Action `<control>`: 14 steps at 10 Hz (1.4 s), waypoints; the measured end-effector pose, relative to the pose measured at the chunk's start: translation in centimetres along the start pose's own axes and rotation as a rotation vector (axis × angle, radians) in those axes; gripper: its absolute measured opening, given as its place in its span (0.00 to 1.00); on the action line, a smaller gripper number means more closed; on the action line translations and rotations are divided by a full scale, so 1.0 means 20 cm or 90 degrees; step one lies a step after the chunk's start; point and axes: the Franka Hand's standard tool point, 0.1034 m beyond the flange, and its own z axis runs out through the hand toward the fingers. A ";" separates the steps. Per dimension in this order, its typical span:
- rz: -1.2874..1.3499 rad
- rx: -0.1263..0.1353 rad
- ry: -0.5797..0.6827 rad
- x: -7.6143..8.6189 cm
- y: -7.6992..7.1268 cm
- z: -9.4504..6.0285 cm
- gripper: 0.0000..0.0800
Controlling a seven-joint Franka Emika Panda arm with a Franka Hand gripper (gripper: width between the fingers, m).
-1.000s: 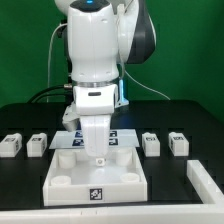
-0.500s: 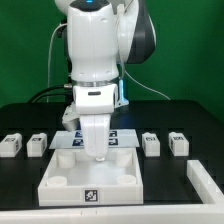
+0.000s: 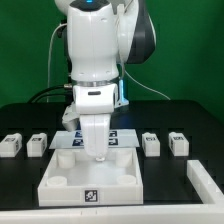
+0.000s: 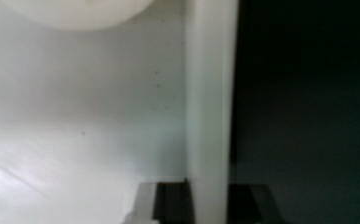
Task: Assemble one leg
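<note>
- Gripper (image 3: 97,152) of the white robot arm (image 3: 95,50) points straight down at the far rim of the large white square panel (image 3: 95,174). Its fingers are nearly together.
- Round sockets sit at the panel's corners, such as the near-left socket (image 3: 58,181).
- All four small white rectangular tagged blocks lie on the black table (image 3: 20,178), outside the panel: outer left leg (image 3: 11,145) and inner left leg (image 3: 38,143) on the exterior view's left, inner right leg (image 3: 151,143) and outer right leg (image 3: 179,142) on its right.
- The wrist view gives a blurred white surface (image 4: 88,120) on the left, a dark area on the right and the fingertips at the bottom.
</note>
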 end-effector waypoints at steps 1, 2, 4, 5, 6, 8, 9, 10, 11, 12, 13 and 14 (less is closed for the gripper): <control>0.000 0.000 0.000 0.00 0.00 0.00 0.08; 0.000 0.000 0.000 0.00 0.00 0.00 0.08; -0.019 -0.015 0.005 0.11 0.07 -0.02 0.08; -0.025 -0.019 0.010 0.18 0.11 -0.02 0.08; -0.009 -0.024 0.015 0.27 0.15 -0.02 0.08; -0.009 -0.031 0.025 0.43 0.21 -0.01 0.08; -0.009 -0.033 0.027 0.47 0.23 -0.01 0.08; -0.007 -0.034 0.027 0.47 0.25 0.00 0.08; -0.006 -0.034 0.028 0.47 0.27 0.00 0.08; -0.010 -0.031 0.028 0.47 0.27 0.01 0.08; -0.010 -0.031 0.028 0.47 0.27 0.01 0.08; -0.010 -0.031 0.028 0.47 0.27 0.00 0.08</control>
